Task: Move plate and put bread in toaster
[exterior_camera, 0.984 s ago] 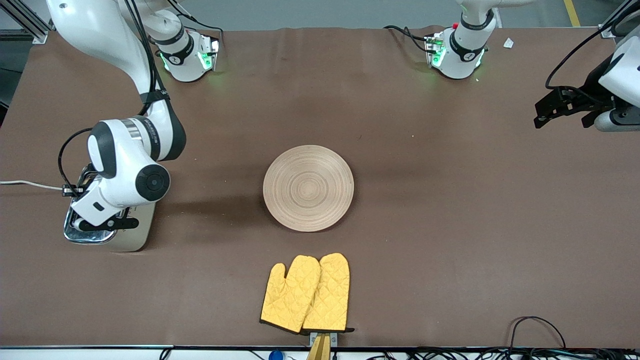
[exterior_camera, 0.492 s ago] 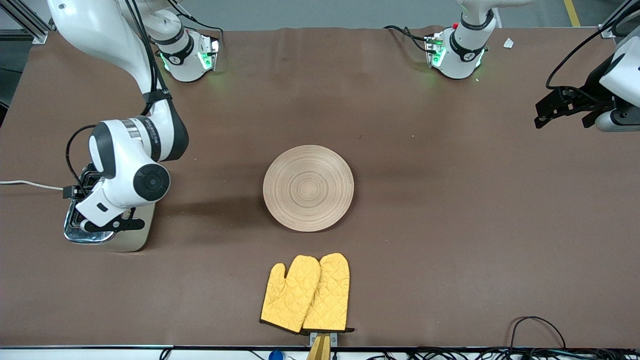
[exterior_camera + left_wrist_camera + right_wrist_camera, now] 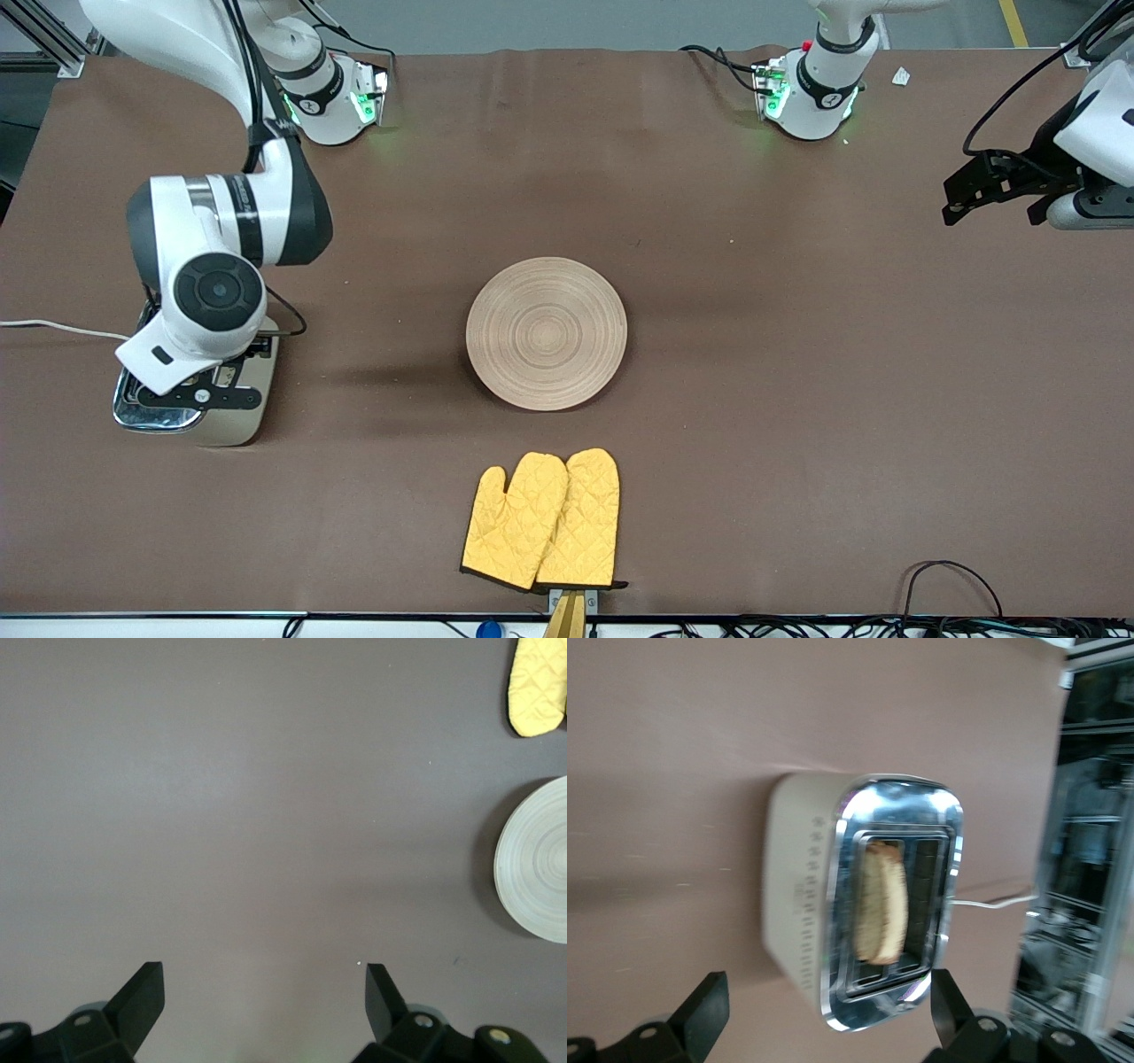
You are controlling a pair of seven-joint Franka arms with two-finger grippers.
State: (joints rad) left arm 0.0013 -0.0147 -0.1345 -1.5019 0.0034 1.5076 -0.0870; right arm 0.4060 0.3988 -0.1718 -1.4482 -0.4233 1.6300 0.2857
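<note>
Bread sits in toaster slot. Right gripper above toaster, fingers spread wide, empty. Plate mid-surface, well apart from toaster. Left gripper waits over bare surface, fingers wide open, empty.

A: What is lying near the front camera's edge of the brown table cover?

B: Two yellow quilted oven mitts are lying side by side, touching, with black cables running along that edge.
</note>
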